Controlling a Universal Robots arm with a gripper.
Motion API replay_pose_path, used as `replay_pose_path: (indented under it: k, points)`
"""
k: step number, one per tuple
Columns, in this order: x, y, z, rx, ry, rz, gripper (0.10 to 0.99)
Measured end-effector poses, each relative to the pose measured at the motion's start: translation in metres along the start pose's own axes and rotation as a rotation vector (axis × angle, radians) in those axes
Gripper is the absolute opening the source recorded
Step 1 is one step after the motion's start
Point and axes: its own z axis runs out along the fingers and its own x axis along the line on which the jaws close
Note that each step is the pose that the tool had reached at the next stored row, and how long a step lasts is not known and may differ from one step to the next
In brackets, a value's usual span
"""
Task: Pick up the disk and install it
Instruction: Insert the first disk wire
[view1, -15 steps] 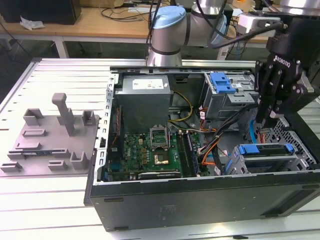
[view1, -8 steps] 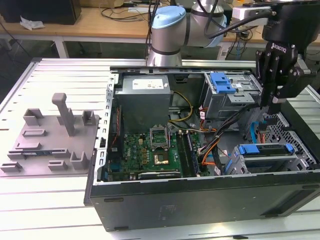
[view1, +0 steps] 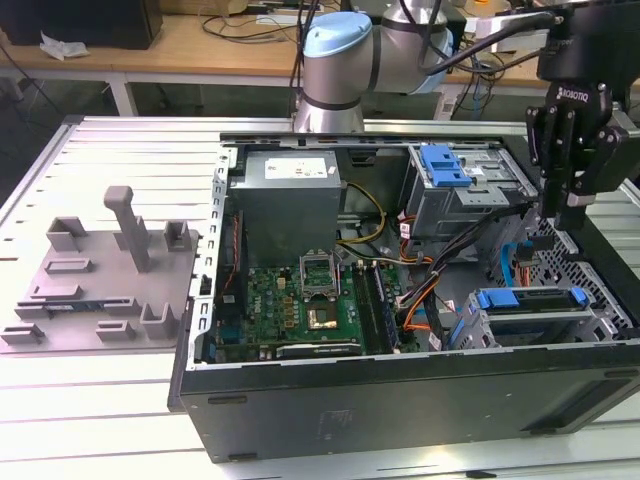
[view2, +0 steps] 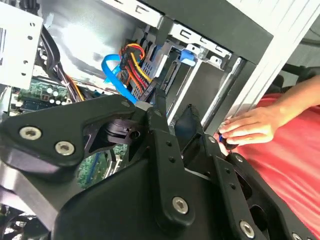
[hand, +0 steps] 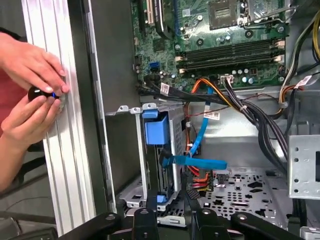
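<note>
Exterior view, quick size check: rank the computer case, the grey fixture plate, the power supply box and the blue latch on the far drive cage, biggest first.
1. computer case
2. grey fixture plate
3. power supply box
4. blue latch
None look alike; each gap is plain.

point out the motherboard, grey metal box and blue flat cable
motherboard (view1: 270, 295), exterior view, green board surface
grey metal box (view1: 285, 215), exterior view, bare top face
blue flat cable (hand: 197, 161), first wrist view, level stretch
</note>
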Motion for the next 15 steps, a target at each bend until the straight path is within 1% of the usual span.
replay_pose_path:
  k: [1,2,3,4,5,6,9,12,14,15]
  points:
    - [0.0000,0.0000,0.0001,-0.003,0.0017,0.010,0.349]
    - [-0.0017,0.0002,0.0014,-0.012,0.0082,0.060,0.349]
    - [-0.0086,0.0008,0.0012,-0.010,0.0206,0.059,0.349]
    - [-0.0172,0.0015,0.0000,-0.009,0.0321,0.057,0.349]
    - [-0.0210,0.0021,0.0017,-0.007,0.0390,0.057,0.349]
    - [-0.0217,0.0023,0.0035,-0.004,0.0392,0.058,0.349]
    - [-0.0236,0.0030,0.0085,0.000,0.0389,0.060,0.349]
    - [-0.0270,0.0044,0.0181,0.003,0.0388,0.061,0.349]
    - [-0.0281,0.0048,0.0212,0.003,0.0420,0.061,0.349]
    - [-0.0285,0.0050,0.0225,0.004,0.0457,0.060,0.349]
